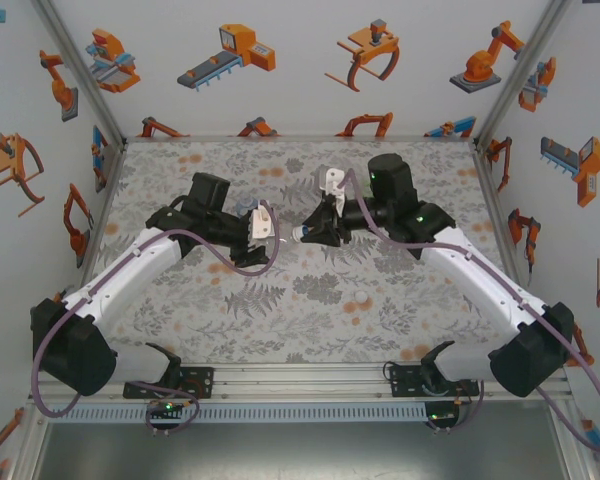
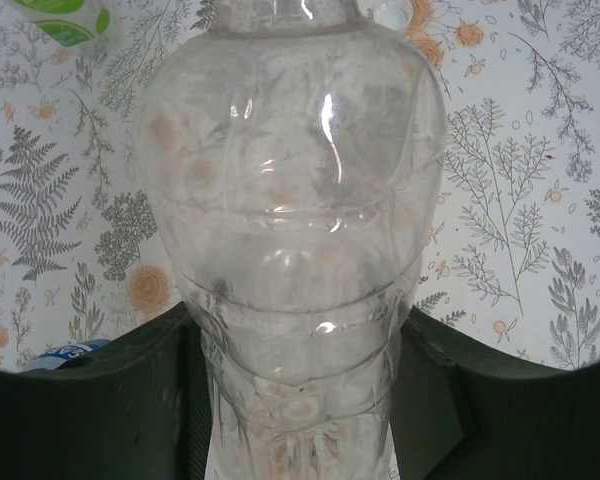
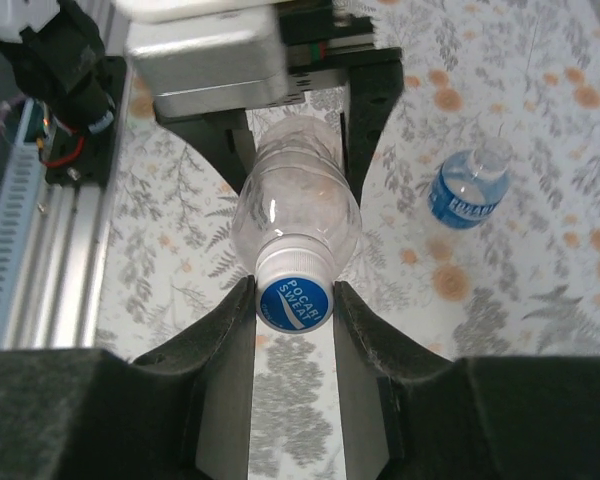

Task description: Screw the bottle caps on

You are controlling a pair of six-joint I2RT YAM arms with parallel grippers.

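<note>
The right gripper [image 3: 294,316] is closed on the blue cap [image 3: 294,298]: one pad bears on each side of the cap rim. The cap sits on the neck of the clear bottle [image 2: 290,200]. The left gripper [image 2: 300,400] is clamped on the lower body of this bottle and holds it above the table [image 3: 540,300], lying roughly level with the neck toward the right arm.

Step in hand: threading the blue cap onto the clear bottle. Whether the thread has engaged cannot be determined from these views.

Next move, as judged: rotate the right wrist about the bottle axis while the left grip resists the turn. Keep cap and neck aligned to avoid cross-threading.

The blue-label bottle [image 3: 467,192] stands uncapped on the table, well apart. A green-tinted bottle [image 2: 65,15] and a white cap [image 2: 390,10] lie farther out.
</note>
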